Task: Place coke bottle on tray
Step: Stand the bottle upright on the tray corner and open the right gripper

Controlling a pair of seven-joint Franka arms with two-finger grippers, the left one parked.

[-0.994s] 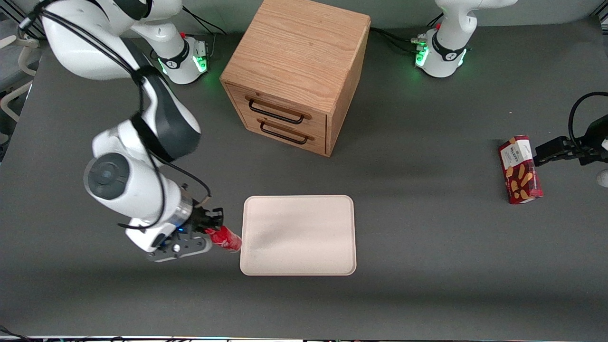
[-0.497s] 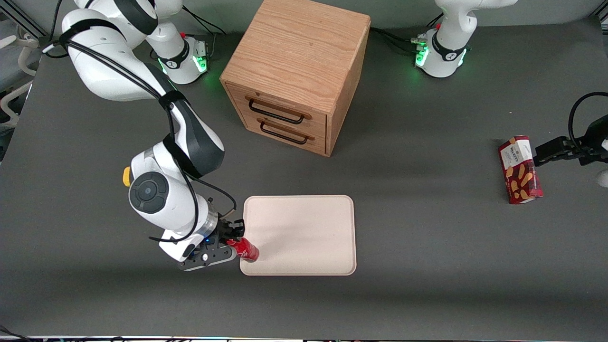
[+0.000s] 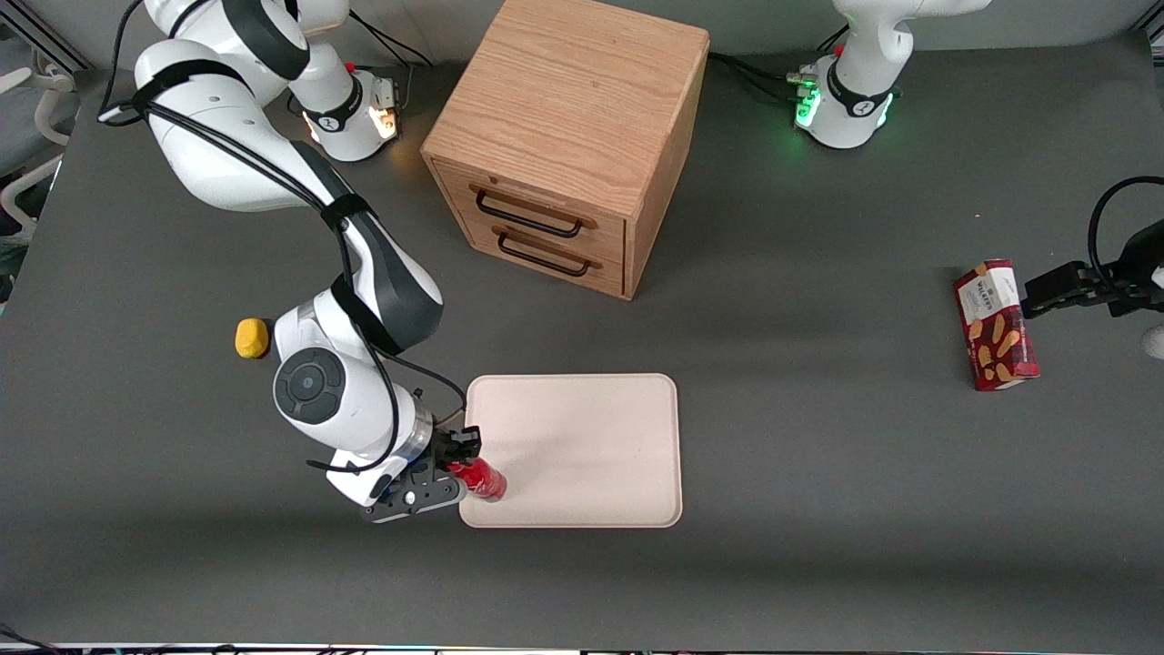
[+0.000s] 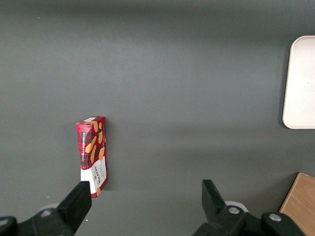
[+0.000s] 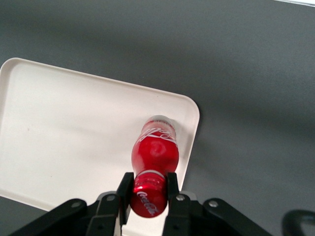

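The coke bottle [image 3: 483, 479] is small and all red with white script. My right gripper [image 3: 458, 465] is shut on its cap end and holds it tilted over the cream tray [image 3: 582, 437], at the tray's corner nearest the working arm and the front camera. In the right wrist view the fingers of the gripper [image 5: 148, 190] clamp the red cap, and the bottle's body [image 5: 155, 149] hangs over the tray [image 5: 74, 132] close to its rim. I cannot tell whether the bottle's base touches the tray. An edge of the tray also shows in the left wrist view [image 4: 300, 83].
A wooden two-drawer cabinet [image 3: 568, 136] stands farther from the front camera than the tray. A small yellow object [image 3: 252, 337] lies beside the working arm. A red snack box [image 3: 996, 325] lies toward the parked arm's end of the table; it also shows in the left wrist view [image 4: 92, 155].
The gripper has carried the bottle sideways from beside the tray to over the tray's corner. The arm's move has uncovered the yellow object.
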